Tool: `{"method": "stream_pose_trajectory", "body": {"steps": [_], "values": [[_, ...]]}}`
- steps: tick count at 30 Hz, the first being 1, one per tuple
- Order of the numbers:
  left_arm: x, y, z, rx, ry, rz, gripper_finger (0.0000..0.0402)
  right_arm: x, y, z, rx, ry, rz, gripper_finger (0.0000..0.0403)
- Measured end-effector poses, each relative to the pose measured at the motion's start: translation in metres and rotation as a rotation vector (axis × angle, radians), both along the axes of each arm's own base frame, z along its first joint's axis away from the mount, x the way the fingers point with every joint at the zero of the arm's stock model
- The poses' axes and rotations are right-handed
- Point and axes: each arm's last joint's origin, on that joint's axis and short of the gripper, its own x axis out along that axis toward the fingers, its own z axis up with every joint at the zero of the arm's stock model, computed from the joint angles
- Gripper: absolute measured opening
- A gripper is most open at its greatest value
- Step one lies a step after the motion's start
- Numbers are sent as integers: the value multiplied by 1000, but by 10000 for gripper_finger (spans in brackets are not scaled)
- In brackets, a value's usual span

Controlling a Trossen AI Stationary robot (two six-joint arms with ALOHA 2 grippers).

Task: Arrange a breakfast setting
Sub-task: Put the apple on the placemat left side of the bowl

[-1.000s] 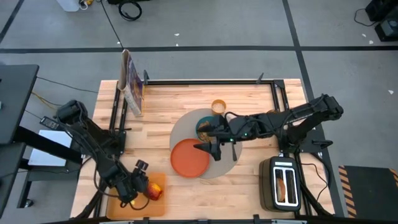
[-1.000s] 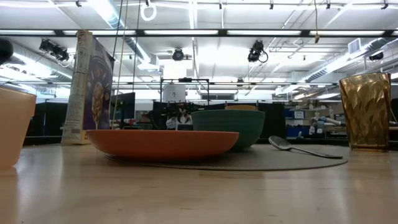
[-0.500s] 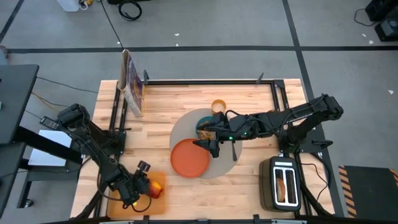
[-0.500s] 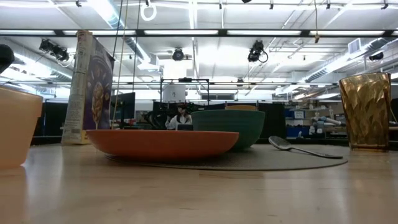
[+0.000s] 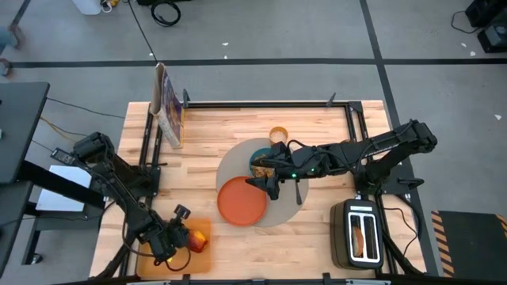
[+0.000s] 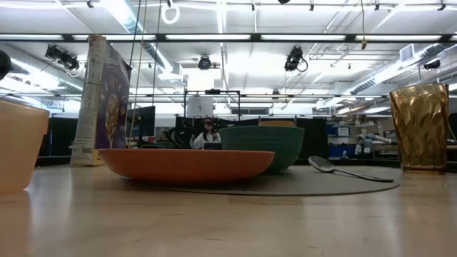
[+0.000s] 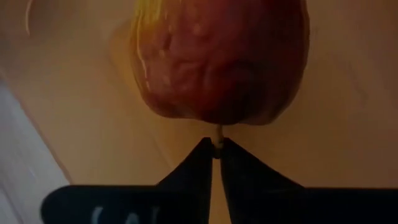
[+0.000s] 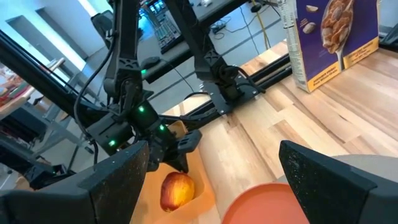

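A red apple [image 5: 196, 242] lies in the orange tray at the table's near left. My left gripper [image 7: 215, 149] points steeply down beside it, shut on its stem. The grey placemat [image 5: 231, 162] at the table's middle carries the orange plate [image 5: 240, 202], the teal bowl [image 6: 263, 146] and the metal spoon [image 6: 350, 172]. The yellow cup [image 5: 278, 135] stands at its far edge. My right gripper [image 5: 270, 188] hovers open above the plate's right rim, holding nothing. My left gripper pinches the apple's thin stem [image 7: 216, 132] between its two fingertips [image 7: 200, 155], only at their very ends. The fingers come slanting down from the table's left. The apple lies on its side in the tray, stem end toward the gripper.
A cereal box [image 5: 168, 104] stands upright at the far left. A black-and-silver toaster [image 5: 363, 233] sits at the near right with something brown in a slot. A black frame rail [image 5: 261, 103] runs along the far edge. Bare wood lies between the tray and the plate.
My right gripper has rolled a little about its own pointing line while staying above the plate. The apple lies where it was in the tray.
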Motion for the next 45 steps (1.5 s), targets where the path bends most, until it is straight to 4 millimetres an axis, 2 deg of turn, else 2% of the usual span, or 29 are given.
{"method": "stream_pose_trajectory", "body": {"steps": [7, 12, 18, 23, 26, 31, 36, 40, 45], "values": [[0, 0, 2, -9, 5, 30, 21, 0, 0, 0, 1, 0, 1, 368], [3, -4, 20, 37, 34, 33, 21, 0, 1, 0, 18, 1, 24, 368], [3, -4, 56, 10, 39, 107, 21, 0, 1, 0, 14, -2, 36, 368], [9, -9, 98, -103, -16, 128, 21, 1, 0, 0, 24, 0, 69, 368], [13, -3, 123, -95, -12, 150, 21, 1, -2, 0, 27, 0, 74, 368], [28, 29, 151, 1, 48, 283, 21, -5, -4, 7, 23, -9, 75, 368], [58, 77, 171, -13, 77, 475, 21, -27, -10, 17, -49, 41, 54, 365], [88, 126, 169, -40, 116, 560, 21, -51, -18, 25, -85, 104, 4, 360], [118, 181, 151, 37, 184, 578, 21, -74, -24, 33, -103, 141, -17, 355]]}}
